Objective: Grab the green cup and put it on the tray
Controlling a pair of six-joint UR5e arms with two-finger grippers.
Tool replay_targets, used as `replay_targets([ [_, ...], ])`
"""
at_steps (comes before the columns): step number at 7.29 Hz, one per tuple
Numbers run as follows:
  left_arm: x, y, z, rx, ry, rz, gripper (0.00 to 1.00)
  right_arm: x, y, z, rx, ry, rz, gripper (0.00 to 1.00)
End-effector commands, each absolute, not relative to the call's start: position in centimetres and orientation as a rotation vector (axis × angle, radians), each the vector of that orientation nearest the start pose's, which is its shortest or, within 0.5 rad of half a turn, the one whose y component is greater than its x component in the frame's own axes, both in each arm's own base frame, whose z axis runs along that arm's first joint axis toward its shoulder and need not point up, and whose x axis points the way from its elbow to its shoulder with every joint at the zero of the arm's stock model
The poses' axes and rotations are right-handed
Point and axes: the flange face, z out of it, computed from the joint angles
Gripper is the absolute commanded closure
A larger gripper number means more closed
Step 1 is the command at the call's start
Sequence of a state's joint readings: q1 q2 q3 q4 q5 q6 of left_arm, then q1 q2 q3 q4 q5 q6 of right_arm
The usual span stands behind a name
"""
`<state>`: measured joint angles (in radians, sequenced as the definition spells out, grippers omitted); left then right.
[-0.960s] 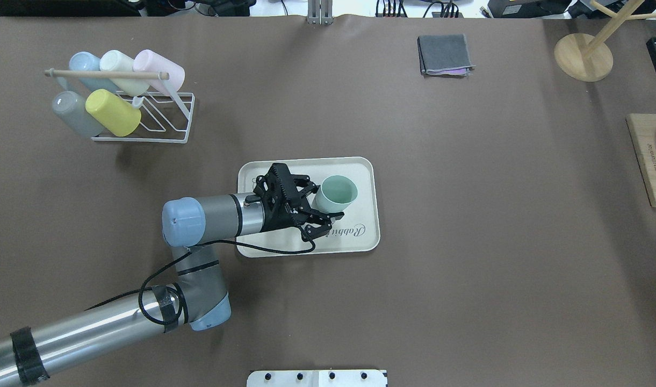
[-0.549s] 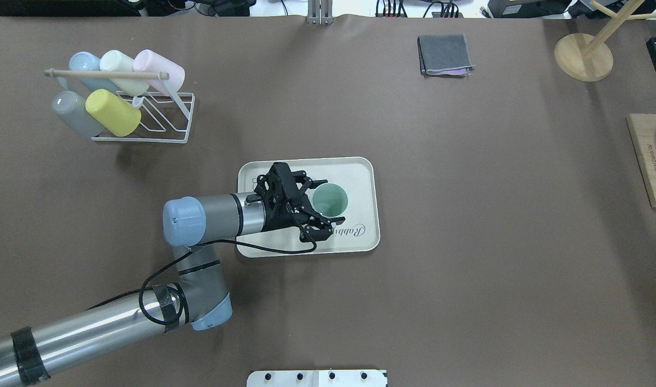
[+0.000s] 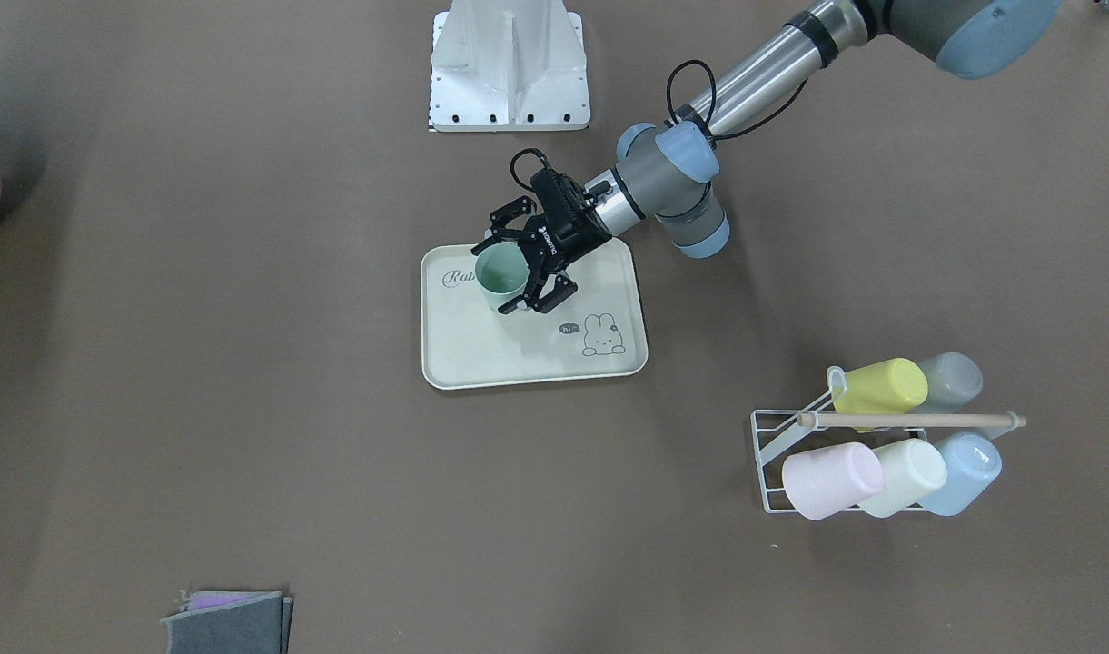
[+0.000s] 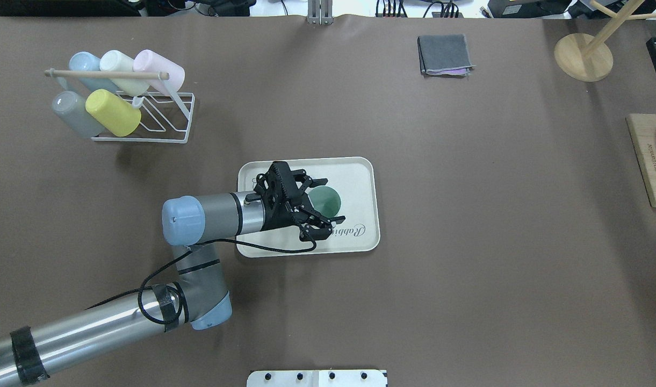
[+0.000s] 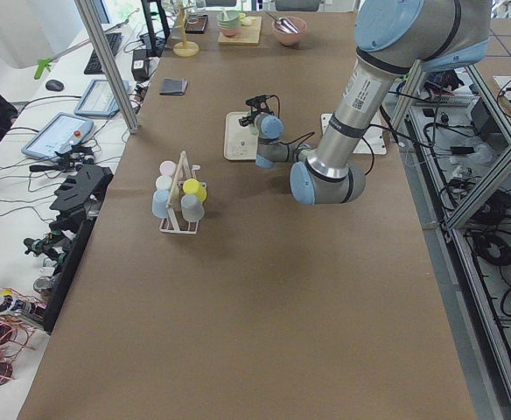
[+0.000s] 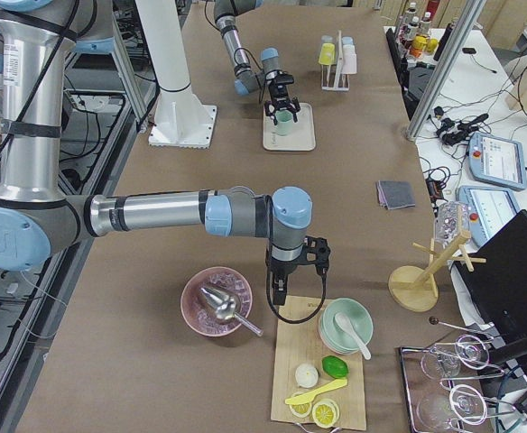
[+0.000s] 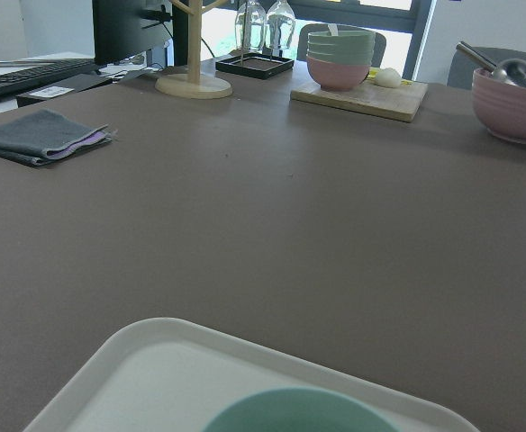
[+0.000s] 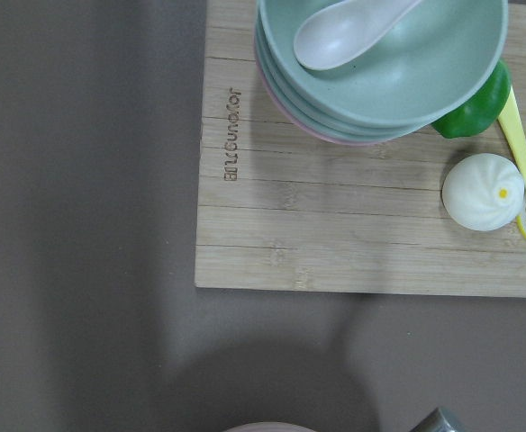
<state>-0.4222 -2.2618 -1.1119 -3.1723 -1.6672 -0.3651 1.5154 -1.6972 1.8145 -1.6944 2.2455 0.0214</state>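
The pale green cup (image 4: 323, 200) stands upright, mouth up, on the cream tray (image 4: 360, 180) with the "Rabbit" script. My left gripper (image 4: 328, 200) reaches in from the left, one finger on each side of the cup, wide open. In the front-facing view the cup (image 3: 501, 277) sits at the tray's (image 3: 481, 359) robot-side end, between the black fingers. The left wrist view shows the cup's rim (image 7: 299, 412) and the tray's edge (image 7: 137, 360). My right gripper (image 6: 313, 257) hovers over a wooden board far to the right; it is wide open.
A white wire rack (image 4: 161, 121) at the far left holds several cups, among them a yellow one (image 4: 113, 112). A folded grey cloth (image 4: 445, 55) and a wooden stand (image 4: 583, 56) lie at the back right. The board (image 8: 353, 225) carries stacked bowls (image 8: 380, 63).
The green cup has gone from tilted to upright and shifted slightly left toward the gripper's palm. The left arm has barely moved.
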Motion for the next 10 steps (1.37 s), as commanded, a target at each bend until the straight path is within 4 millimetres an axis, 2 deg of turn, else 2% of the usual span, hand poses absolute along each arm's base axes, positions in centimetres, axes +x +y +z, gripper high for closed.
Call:
replay_targets([
  [1, 59.3, -40.6, 28.3, 1.329, 1.344, 0.627, 0.02, 4.6, -44.0, 61.5, -0.029, -0.674, -0.033, 0.00],
  [2, 58.5, -40.4, 28.3, 1.336, 1.350, 0.618, 0.02, 4.7, -44.0, 61.5, -0.027, -0.674, -0.032, 0.00],
  [4, 56.8, -40.1, 25.9, 1.382, 1.385, 0.593, 0.02, 4.7, -44.0, 61.5, -0.027, -0.674, -0.032, 0.00],
  [5, 55.5, -39.7, 24.4, 1.419, 1.407, 0.578, 0.02, 4.7, -44.0, 61.5, -0.027, -0.674, -0.032, 0.00],
  [6, 53.7, -39.6, 22.2, 1.468, 1.431, 0.562, 0.02, 4.7, -44.0, 61.5, -0.027, -0.674, -0.032, 0.00],
  [7, 51.7, -40.9, 19.1, 1.521, 1.428, 0.537, 0.02, 4.7, -44.0, 61.5, -0.027, -0.674, -0.032, 0.00],
  [8, 48.6, -44.1, 15.5, 1.525, 1.341, 0.505, 0.02, 4.7, -44.0, 61.5, -0.028, -0.674, -0.030, 0.00],
  [9, 45.1, -45.3, 12.1, 1.491, 1.259, 0.493, 0.02, 4.7, -44.0, 61.5, -0.028, -0.673, -0.030, 0.00],
  [10, 42.5, -46.8, 10.4, 1.418, 1.155, 0.477, 0.02, 4.7, -44.0, 61.5, -0.028, -0.674, -0.030, 0.00],
])
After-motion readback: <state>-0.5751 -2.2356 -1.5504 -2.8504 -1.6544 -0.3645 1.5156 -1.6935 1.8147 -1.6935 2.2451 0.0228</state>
